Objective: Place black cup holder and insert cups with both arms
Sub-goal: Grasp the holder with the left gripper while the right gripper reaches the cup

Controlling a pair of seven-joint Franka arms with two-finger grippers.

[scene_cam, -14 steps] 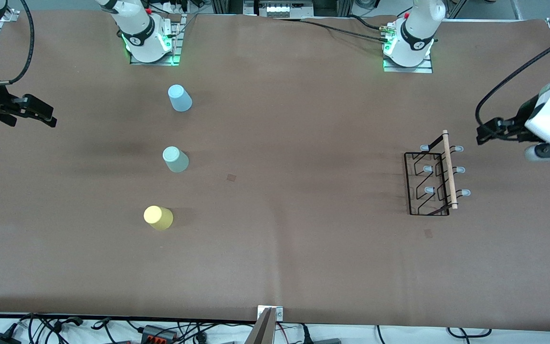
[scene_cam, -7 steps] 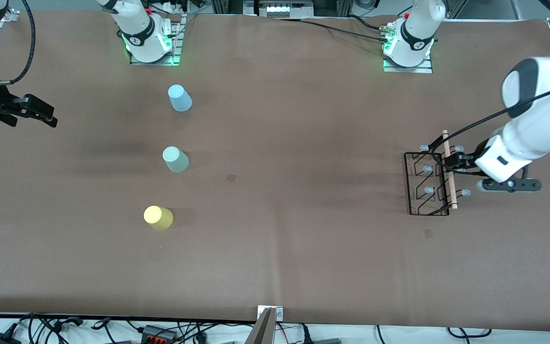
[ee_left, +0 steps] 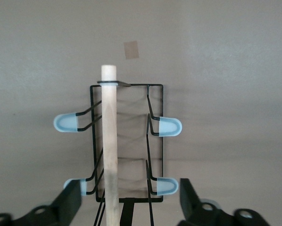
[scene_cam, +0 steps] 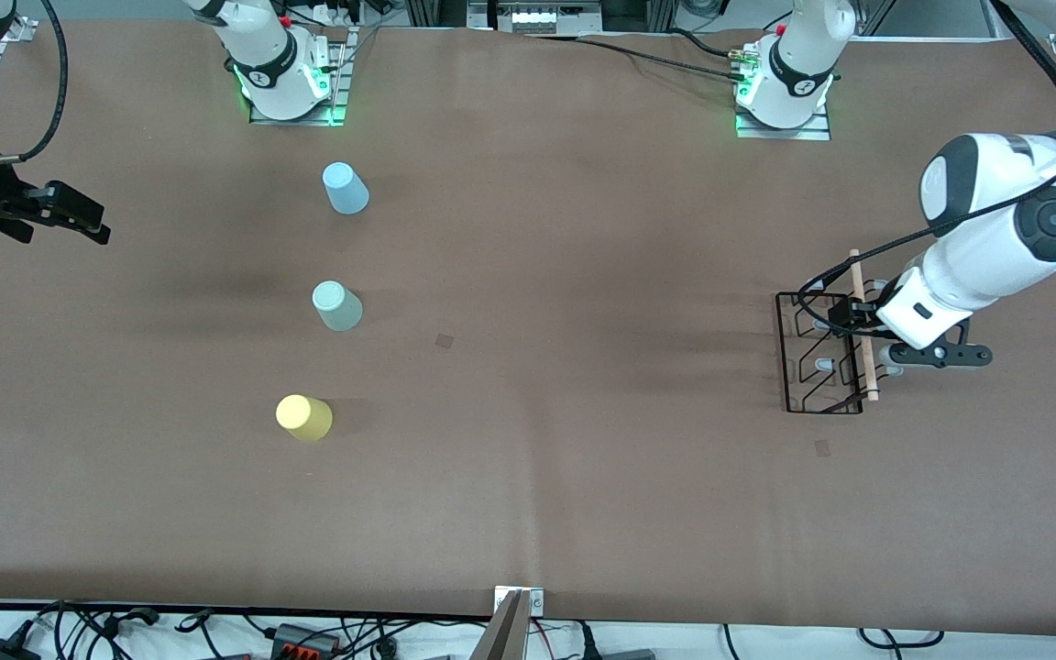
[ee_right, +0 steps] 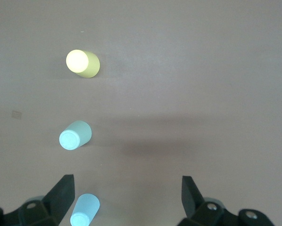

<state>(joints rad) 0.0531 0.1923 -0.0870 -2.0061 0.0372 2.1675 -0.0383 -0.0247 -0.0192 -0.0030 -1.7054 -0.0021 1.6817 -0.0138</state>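
Note:
The black cup holder (scene_cam: 823,365) stands at the left arm's end of the table, its wooden rod (ee_left: 110,141) on top and blue-tipped pegs (ee_left: 165,126) sticking out both ways. My left gripper (scene_cam: 847,316) is right over it, open, its fingers (ee_left: 71,203) straddling the rod and the pegs without touching the rod. Three cups stand upside down toward the right arm's end: light blue (scene_cam: 345,188), pale green (scene_cam: 336,305), yellow (scene_cam: 304,417). My right gripper (scene_cam: 65,213) waits open above the table's edge past the cups, which show below it: yellow (ee_right: 82,63), green (ee_right: 75,135), blue (ee_right: 85,209).
Brown paper covers the table (scene_cam: 546,440). A small brown patch (scene_cam: 444,340) lies mid-table and another (scene_cam: 822,447) lies near the holder, nearer to the front camera. The arm bases (scene_cam: 290,82) stand along the back edge. Cables run along the front edge.
My left arm has swung in from the table's end and come down over the cup holder, its fingers now around the rod. The right arm and the cups have not moved.

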